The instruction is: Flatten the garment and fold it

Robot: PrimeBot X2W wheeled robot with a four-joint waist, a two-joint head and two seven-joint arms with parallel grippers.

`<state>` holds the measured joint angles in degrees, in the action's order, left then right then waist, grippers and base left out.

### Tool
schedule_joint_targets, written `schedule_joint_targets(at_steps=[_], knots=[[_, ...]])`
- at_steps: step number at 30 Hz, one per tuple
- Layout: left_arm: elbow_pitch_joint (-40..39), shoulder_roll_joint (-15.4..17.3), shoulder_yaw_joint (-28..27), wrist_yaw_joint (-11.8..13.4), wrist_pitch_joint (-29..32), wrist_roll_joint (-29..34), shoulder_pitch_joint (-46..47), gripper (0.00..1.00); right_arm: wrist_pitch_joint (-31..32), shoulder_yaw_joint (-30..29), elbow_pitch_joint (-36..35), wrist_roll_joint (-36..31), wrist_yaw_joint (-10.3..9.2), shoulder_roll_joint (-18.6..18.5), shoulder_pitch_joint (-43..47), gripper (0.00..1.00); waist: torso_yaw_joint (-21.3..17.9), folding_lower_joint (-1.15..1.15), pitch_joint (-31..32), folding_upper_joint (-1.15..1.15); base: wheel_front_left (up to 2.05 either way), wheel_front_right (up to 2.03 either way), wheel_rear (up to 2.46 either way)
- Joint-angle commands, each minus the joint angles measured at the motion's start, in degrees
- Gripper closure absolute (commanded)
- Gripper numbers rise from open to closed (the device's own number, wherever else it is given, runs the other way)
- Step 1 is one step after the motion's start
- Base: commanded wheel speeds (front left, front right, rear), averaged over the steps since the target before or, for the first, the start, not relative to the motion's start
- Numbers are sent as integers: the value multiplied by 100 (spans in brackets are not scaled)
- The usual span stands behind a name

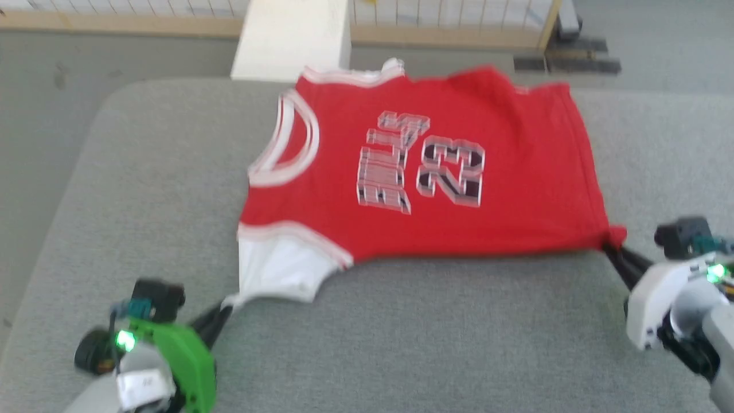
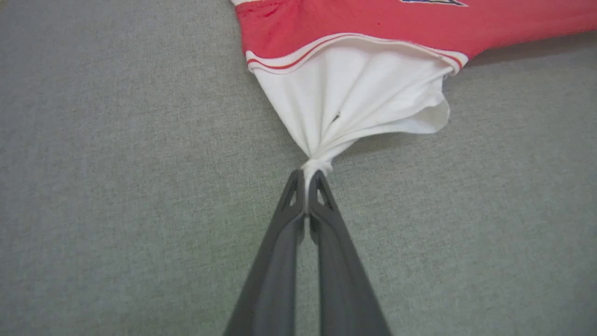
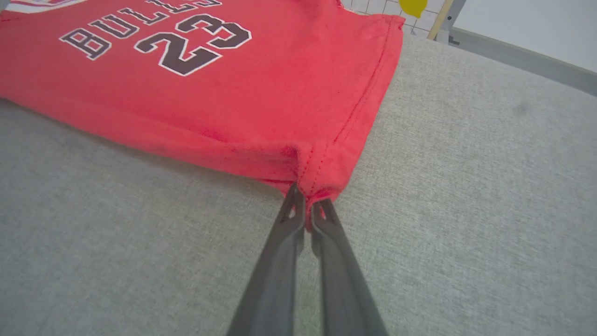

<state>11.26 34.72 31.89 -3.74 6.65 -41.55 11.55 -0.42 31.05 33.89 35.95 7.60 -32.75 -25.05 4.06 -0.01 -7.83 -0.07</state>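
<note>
A red jersey [image 1: 504, 189] is lying face up on a wide, grey fabric-covered pad [image 1: 401, 344] with rounded corners. Its white-trimmed neckline [image 1: 287, 143] is pointing to the robot's left and its hem to the right. Black, white-outlined lettering [image 3: 154, 32] reading "BULLS 23" is showing across the chest.

The left gripper [image 2: 307, 179] is pinching the tip of the near white sleeve [image 2: 354, 93], its two dark fingers pressed together on a twist of cloth. The right gripper [image 3: 305, 203] is clamping the near corner of the hem [image 3: 322, 186] in the same way, fingers closed on the red fabric. The jersey's near edge is running taut between the two grips and casting a thin shadow on the pad. The far sleeve [image 1: 350, 74] is peeking out along the top edge.

Beyond the pad, a grey floor [image 1: 34, 115] is stretching back to a wood-framed lattice panel [image 1: 447, 23]. A pale, squared block [image 1: 292, 37] is standing just behind the pad's far edge, close to the jersey's shoulder. Dark base plates [image 1: 567, 60] are sitting at the foot of the panel's post, and a blurred yellow shape [image 3: 413, 6] is hanging behind the lattice.
</note>
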Motion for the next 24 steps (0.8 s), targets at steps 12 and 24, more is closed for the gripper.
schedule_joint_targets(at_steps=[12, 24], knots=[[-1533, 765, -30, 586, 1196, -1022, -1742, 100, 1124, -265, -1342, 531, -11, -546, 1601, 100, 142, 1, 752, 7, 0, 0, 0], [-2180, 913, -116, 560, 1300, -1337, -1990, 100, 2104, -1021, -2449, 906, -11, -622, 2569, 100, 82, 1, 655, 7, 0, 0, 0]])
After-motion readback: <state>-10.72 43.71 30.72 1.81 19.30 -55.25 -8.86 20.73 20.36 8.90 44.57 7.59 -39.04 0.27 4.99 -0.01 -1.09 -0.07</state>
